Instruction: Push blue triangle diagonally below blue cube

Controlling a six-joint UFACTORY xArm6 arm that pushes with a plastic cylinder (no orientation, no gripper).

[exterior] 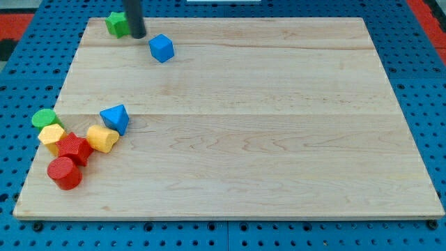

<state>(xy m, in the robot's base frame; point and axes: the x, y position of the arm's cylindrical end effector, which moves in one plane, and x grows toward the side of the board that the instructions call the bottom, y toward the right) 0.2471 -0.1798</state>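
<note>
The wooden board (265,139) fills most of the view, lying on a blue pegboard surface (21,63). My rod comes down from the view's top edge, and my tip (138,35) rests on the board near its far left corner. It is a plain rod with nothing to spread or press together, and it pinches nothing.

The blue triangle (115,118) sits at the board's left side, well apart from my tip, at about 6 o'clock from it. The blue cube (161,48) lies near my tip, at about 4 o'clock from it, with a small gap between them. From the cube, the triangle lies at roughly 7 o'clock, a good way down the board.

A green block (117,24) is just beside my tip at 10 o'clock; I cannot tell whether they touch, and its shape is unclear.

5 more blocks cluster by the triangle. A yellow block (102,138) touches or nearly touches the triangle at 7 o'clock. A red star-like block (74,148) sits at 8 o'clock from that, a red cylinder (64,173) below it, a yellow block (51,134) at 10 o'clock from the red star, and a green cylinder (44,118) at the board's left edge.
</note>
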